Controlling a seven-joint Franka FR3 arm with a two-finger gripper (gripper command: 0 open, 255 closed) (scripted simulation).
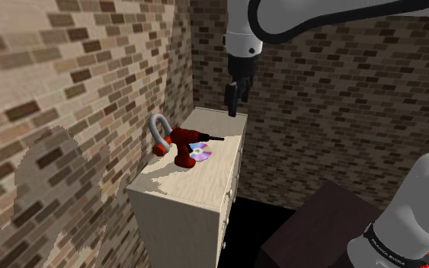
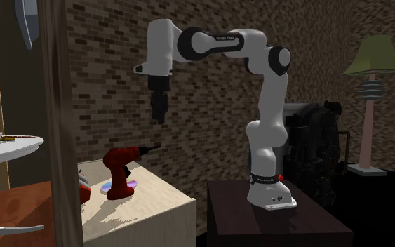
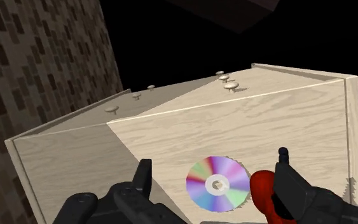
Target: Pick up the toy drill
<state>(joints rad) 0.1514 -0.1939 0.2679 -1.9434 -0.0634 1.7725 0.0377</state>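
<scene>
In the shoulder view, a grey loop (image 1: 158,126) stands on the pale dresser (image 1: 205,186) at the wall side, its lower end hard to tell from the red toy drill (image 1: 184,145) just beside it. The drill's base covers part of a shiny disc (image 1: 200,154). Up and to the right hangs the claw (image 1: 234,111), spread wide and empty; in the wrist view one finger (image 3: 292,181) hides part of the drill.

A red toy drill (image 1: 182,141) (black at the bit) and a rainbow-sheened CD (image 1: 200,154) on the pale wood-grain dresser (image 1: 197,186); behind the dresser, brown-and-tan brick walls (image 1: 319,99).
</scene>
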